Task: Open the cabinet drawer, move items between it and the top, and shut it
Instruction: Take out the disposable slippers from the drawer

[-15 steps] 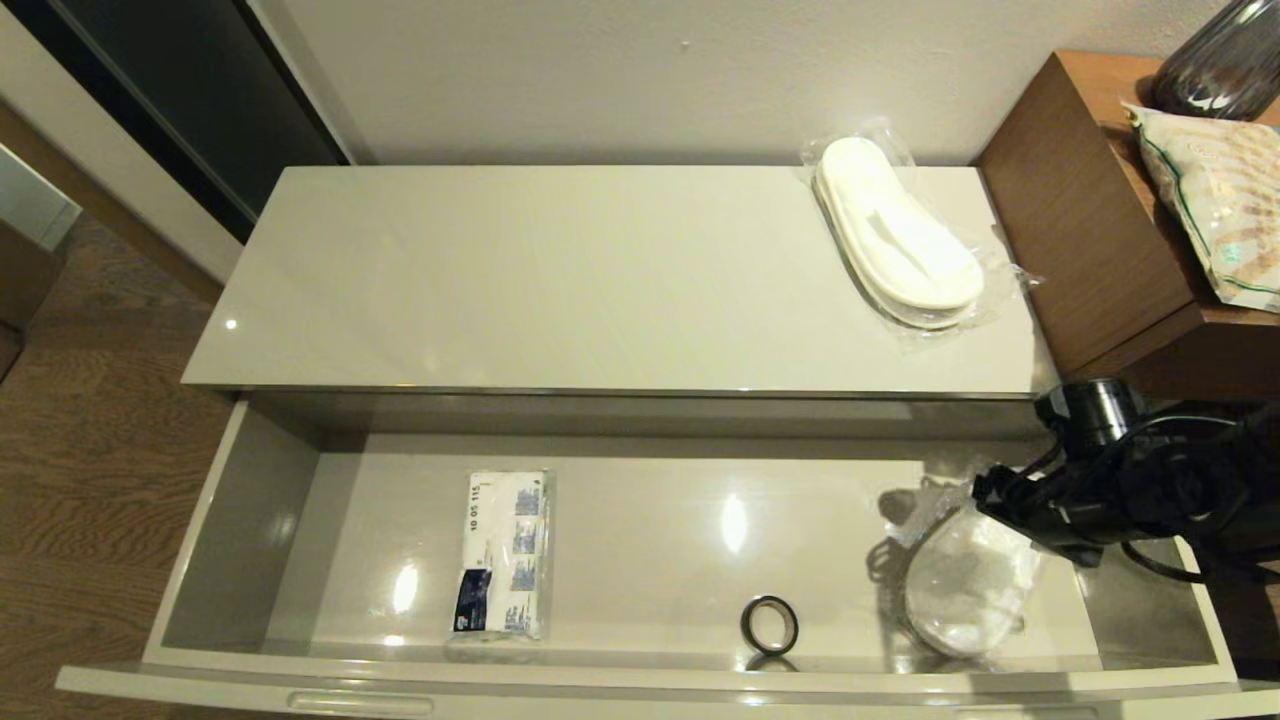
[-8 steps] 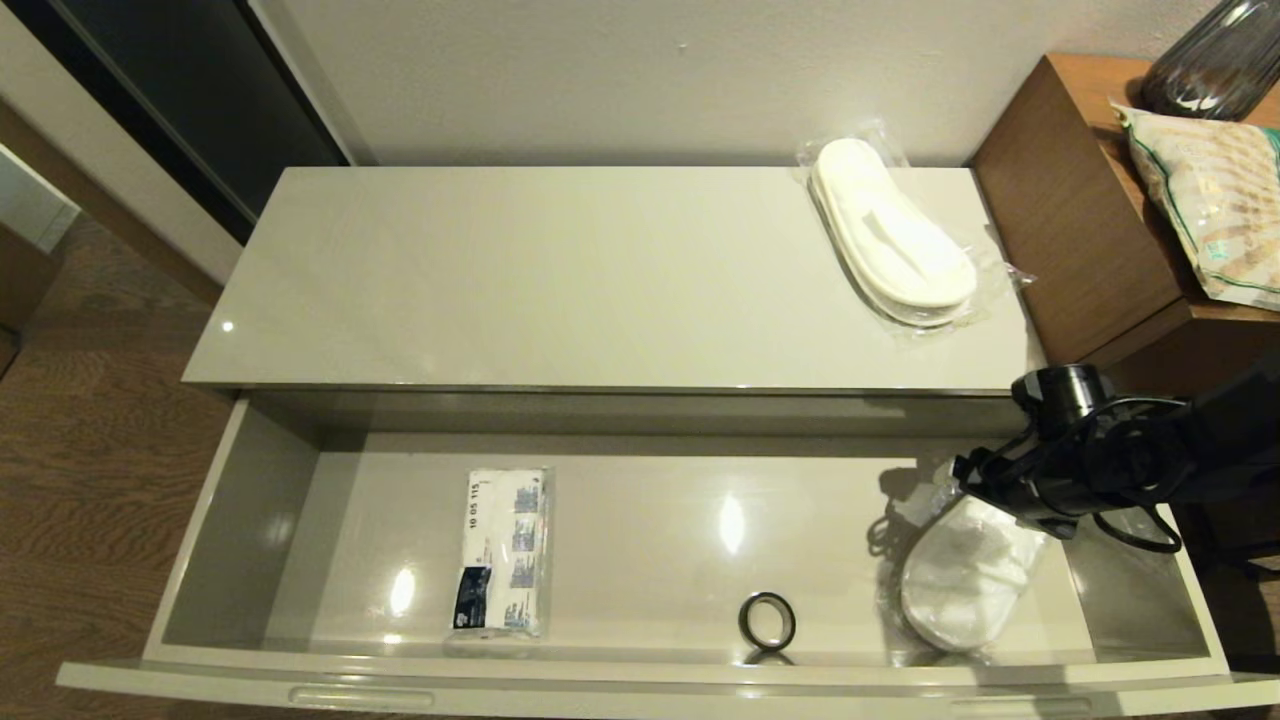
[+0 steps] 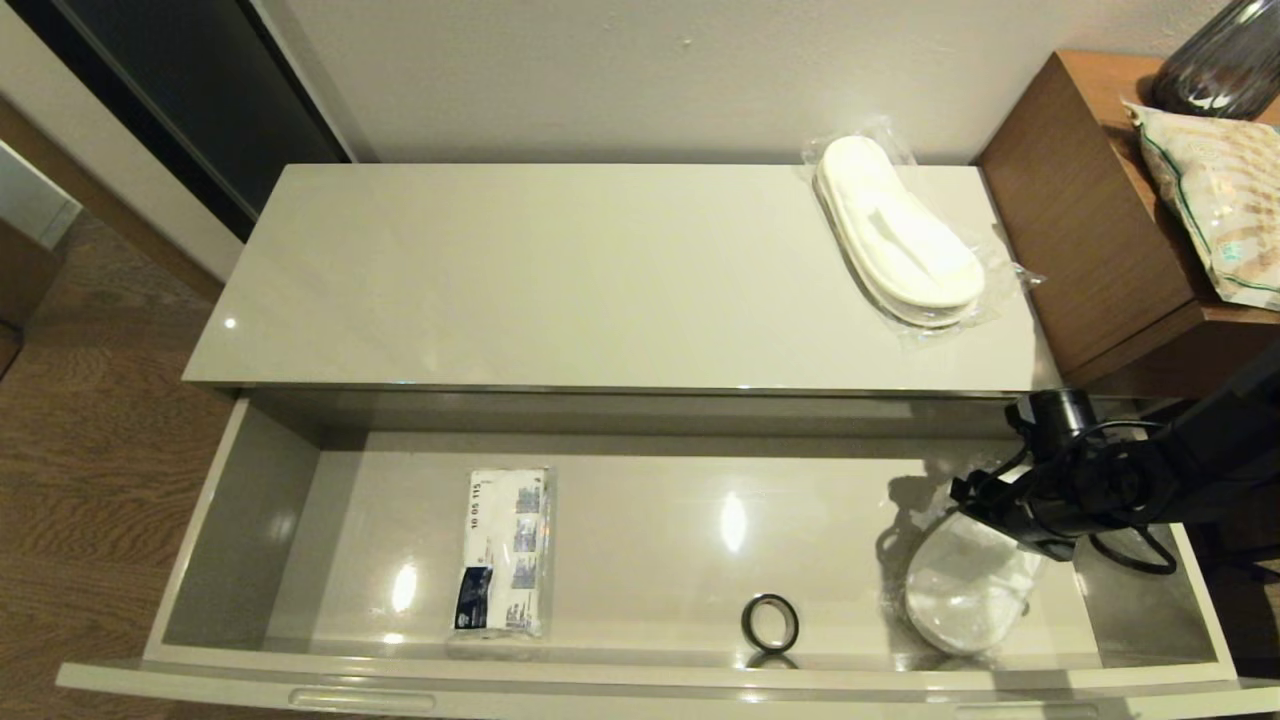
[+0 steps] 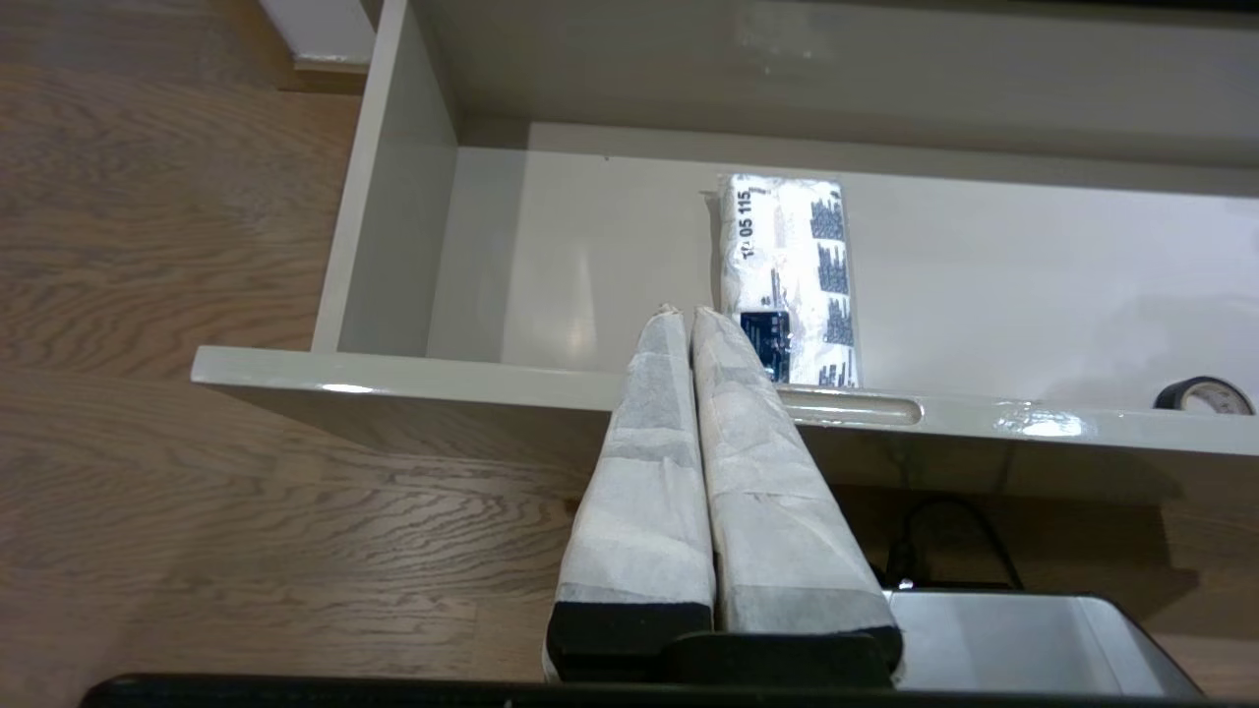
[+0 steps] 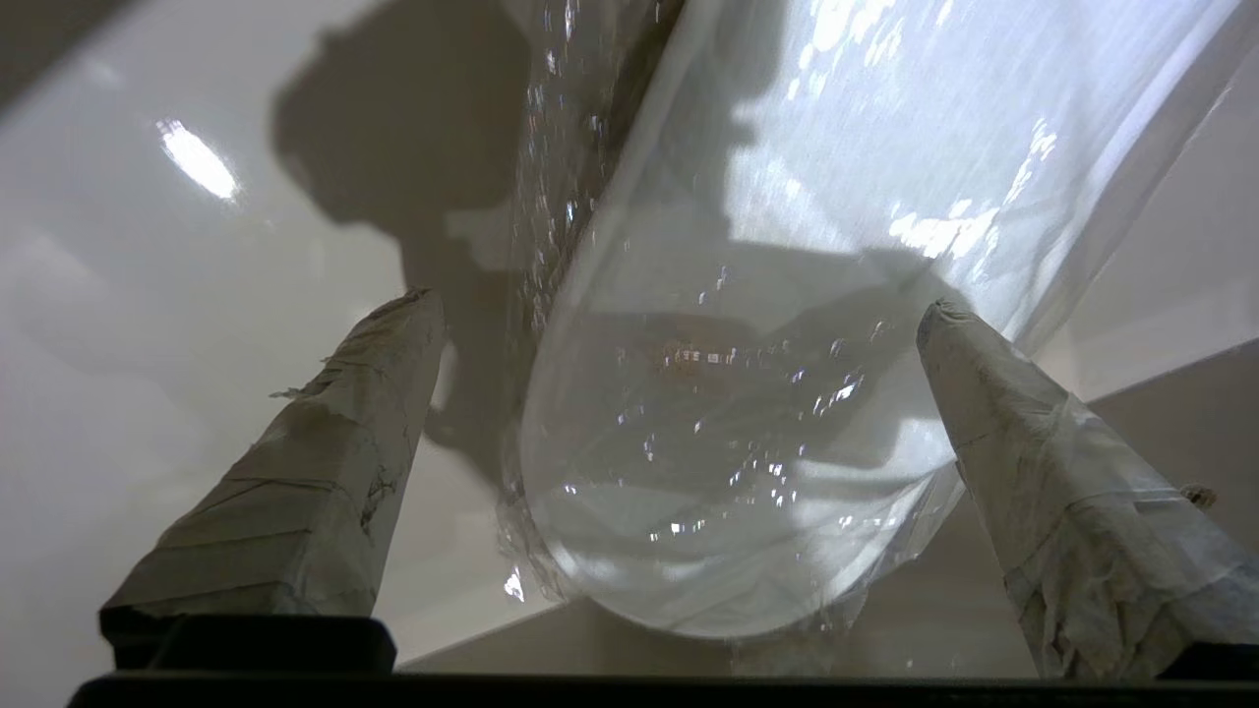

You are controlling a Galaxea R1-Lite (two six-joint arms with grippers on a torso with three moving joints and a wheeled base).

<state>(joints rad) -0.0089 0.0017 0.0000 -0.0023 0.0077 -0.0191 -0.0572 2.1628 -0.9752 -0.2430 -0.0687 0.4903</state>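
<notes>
The cabinet drawer (image 3: 250,520) stands pulled fully out below the top (image 3: 550,280). One bagged pair of white slippers (image 3: 900,240) lies on the top's right end. A second bagged pair (image 3: 965,595) lies in the drawer's right end, resting on its floor and against the front wall. My right gripper (image 3: 970,497) hovers just above that pack's far end, open, fingers (image 5: 393,393) spread either side of the pack (image 5: 748,413) without touching it. My left gripper (image 4: 687,315) is shut and empty, parked in front of the drawer's front edge (image 4: 492,379).
A white packet with blue print (image 3: 500,550) lies left of centre in the drawer, and a small black ring (image 3: 769,623) near its front wall. A brown wooden side table (image 3: 1090,220) with a bag and a vase stands close by on the right.
My right wrist has drifted slightly to the left over the drawer's right end. The slipper pack below it has barely shifted. The left arm is still.
</notes>
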